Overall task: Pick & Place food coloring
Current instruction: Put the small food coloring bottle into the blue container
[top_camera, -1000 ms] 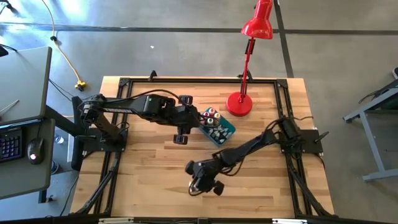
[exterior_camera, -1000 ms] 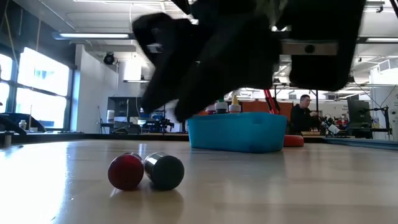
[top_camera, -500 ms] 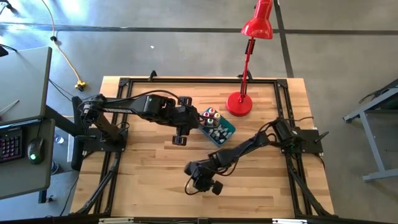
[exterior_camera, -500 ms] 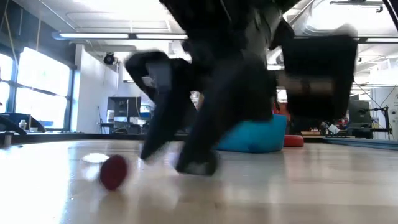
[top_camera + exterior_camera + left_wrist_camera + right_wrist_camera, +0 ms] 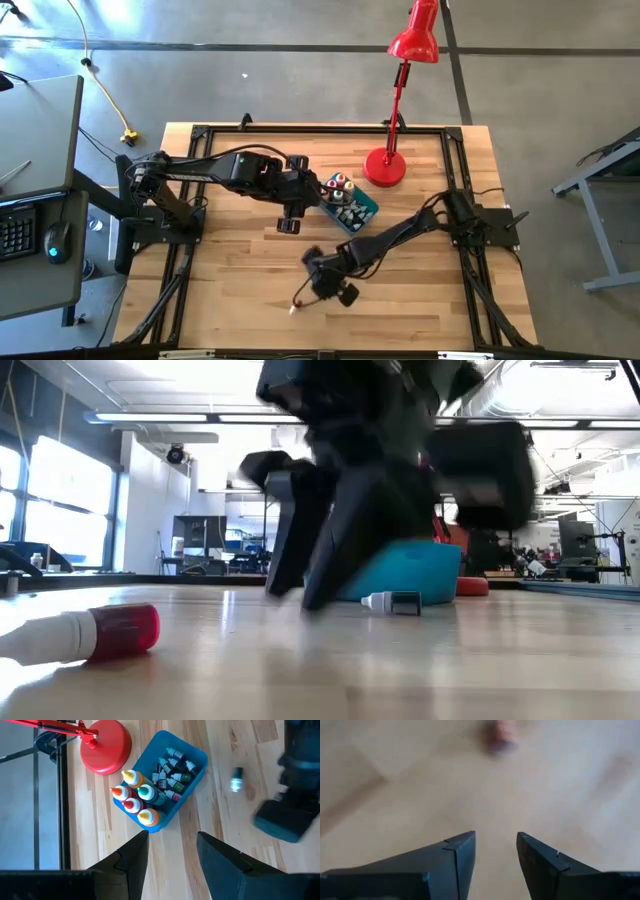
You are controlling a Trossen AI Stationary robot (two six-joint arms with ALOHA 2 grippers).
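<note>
The food coloring bottles [image 5: 150,795] stand and lie packed in a teal tub [image 5: 350,205], whose blue wall [image 5: 192,775] shows in the left wrist view. Two bottles lie loose on the wood. A red one with a white cap [image 5: 95,634] rests on its side toward the near edge [image 5: 296,304]. A dark one with a white cap [image 5: 394,601] lies between the tub and my right gripper [image 5: 236,777]. My right gripper [image 5: 296,598] is open, low over the table beside the dark bottle, with nothing between its fingers [image 5: 495,852]. My left gripper [image 5: 289,222] hovers open left of the tub [image 5: 172,837].
A red desk lamp stands on its round base [image 5: 385,167] just beyond the tub, and its head [image 5: 415,40] reaches past the far edge. Bare wood lies left of the red bottle and along the near edge. A black frame rail [image 5: 320,128] runs around the tabletop.
My right gripper dropped between the two loose bottles, which lay side by side, then drew back slightly toward the far edge. The red bottle was knocked toward the near-left and turned sideways. The dark bottle slid toward the tub and also turned sideways.
</note>
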